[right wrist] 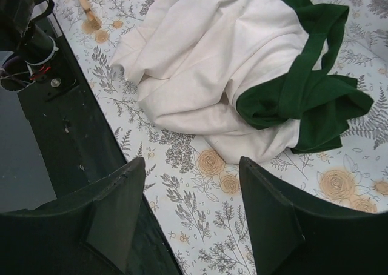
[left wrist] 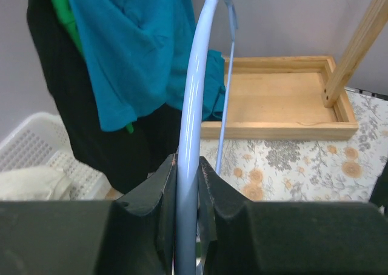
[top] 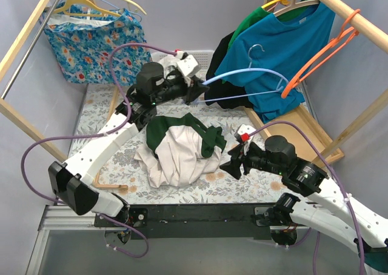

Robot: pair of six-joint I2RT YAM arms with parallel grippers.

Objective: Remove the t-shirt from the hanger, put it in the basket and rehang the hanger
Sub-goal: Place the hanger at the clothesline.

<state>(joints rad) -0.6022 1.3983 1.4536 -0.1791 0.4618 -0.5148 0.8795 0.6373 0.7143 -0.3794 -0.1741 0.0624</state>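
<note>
Your left gripper (left wrist: 187,172) is clamped tight on the pale blue hanger (left wrist: 191,105). The white-and-green t-shirt (top: 179,154) lies crumpled on the floral table (top: 91,105), with your right gripper (right wrist: 191,184) gaping empty beside it.

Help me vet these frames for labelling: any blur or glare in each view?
Top external: evenly lit, sharp throughout. Left wrist: glare streak along the blue hanger, left gripper out of focus up close. Right wrist: t-shirt crisp, right gripper dark and slightly soft.
</note>
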